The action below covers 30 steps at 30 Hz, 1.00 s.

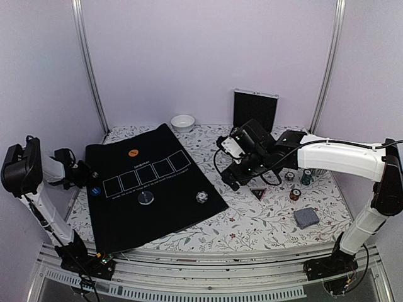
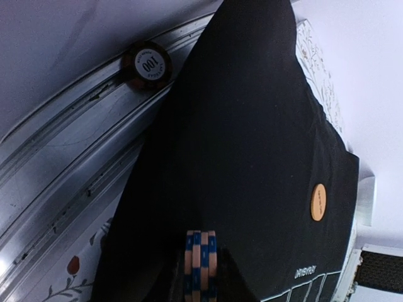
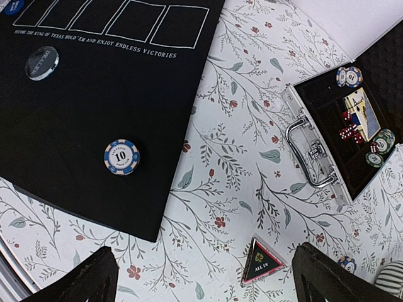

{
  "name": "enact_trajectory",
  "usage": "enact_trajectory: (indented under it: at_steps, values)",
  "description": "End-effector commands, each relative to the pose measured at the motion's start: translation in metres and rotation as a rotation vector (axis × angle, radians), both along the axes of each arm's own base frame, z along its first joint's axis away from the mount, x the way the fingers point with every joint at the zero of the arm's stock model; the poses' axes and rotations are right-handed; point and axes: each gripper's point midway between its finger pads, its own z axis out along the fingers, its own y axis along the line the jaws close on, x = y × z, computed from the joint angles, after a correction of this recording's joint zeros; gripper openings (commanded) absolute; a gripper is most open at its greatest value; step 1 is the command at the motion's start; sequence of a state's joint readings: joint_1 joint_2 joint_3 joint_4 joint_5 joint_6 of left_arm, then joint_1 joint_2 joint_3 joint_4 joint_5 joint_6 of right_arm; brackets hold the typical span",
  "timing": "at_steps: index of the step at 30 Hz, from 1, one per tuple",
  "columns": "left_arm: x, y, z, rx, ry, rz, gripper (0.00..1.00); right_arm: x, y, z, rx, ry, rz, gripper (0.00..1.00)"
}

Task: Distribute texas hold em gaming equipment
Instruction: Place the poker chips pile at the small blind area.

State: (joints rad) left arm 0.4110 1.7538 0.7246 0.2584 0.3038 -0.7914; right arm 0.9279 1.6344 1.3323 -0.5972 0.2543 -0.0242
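My left gripper (image 1: 90, 184) is shut on a small stack of blue-and-peach poker chips (image 2: 201, 264) at the left edge of the black mat (image 1: 164, 207); the top of the stack shows blue (image 1: 95, 189). A dark "100" chip (image 2: 147, 64) lies by the rail beyond it. On the mat are an orange disc (image 1: 133, 153), the round grey button (image 1: 146, 199) and a blue "10" chip (image 3: 121, 157). My right gripper (image 3: 208, 286) hangs open and empty above the floral cloth. The black-red triangular marker (image 3: 263, 261) lies just inside its right finger. The card deck (image 1: 306, 218) lies near the right front.
An open silver-edged case (image 3: 318, 167) holds chips, red dice and a card; its lid stands at the back (image 1: 255, 108). A white bowl (image 1: 182, 122) sits behind the mat. Loose chips (image 1: 295, 194) lie under the right arm. Metal rails border the table.
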Motion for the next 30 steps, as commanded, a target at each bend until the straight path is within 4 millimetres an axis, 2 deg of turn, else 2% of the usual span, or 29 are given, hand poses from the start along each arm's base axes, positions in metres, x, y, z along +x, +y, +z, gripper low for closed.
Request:
enact_trajectory:
  at_steps: [1, 6, 12, 17, 21, 25, 30]
  values:
    - [-0.021, -0.003, -0.029, -0.073, 0.105, 0.055, 0.25, 0.002, 0.006, 0.025, 0.058, -0.031, 0.006, 0.99]
    - [-0.029, -0.007, -0.037, -0.158, 0.117, 0.124, 0.27, 0.002, 0.005, 0.028, 0.060, -0.034, 0.008, 0.99]
    - [-0.039, 0.001, -0.035, -0.152, 0.133, 0.210, 0.28, 0.000, 0.003, 0.028, 0.056, -0.024, 0.006, 0.99]
    - [-0.049, 0.010, -0.028, -0.107, 0.147, 0.270, 0.53, -0.001, 0.003, 0.029, 0.056, -0.022, 0.009, 0.99]
    - [-0.046, 0.011, -0.019, -0.094, 0.150, 0.260, 0.64, -0.001, 0.006, 0.033, 0.064, -0.024, 0.020, 0.99]
    - [-0.040, 0.017, 0.006, -0.049, 0.115, 0.279, 0.80, 0.001, 0.005, 0.035, 0.056, -0.033, 0.017, 0.99]
    - [-0.024, 0.014, 0.061, 0.088, 0.028, 0.261, 0.86, 0.016, -0.014, 0.045, 0.033, -0.070, -0.078, 0.99]
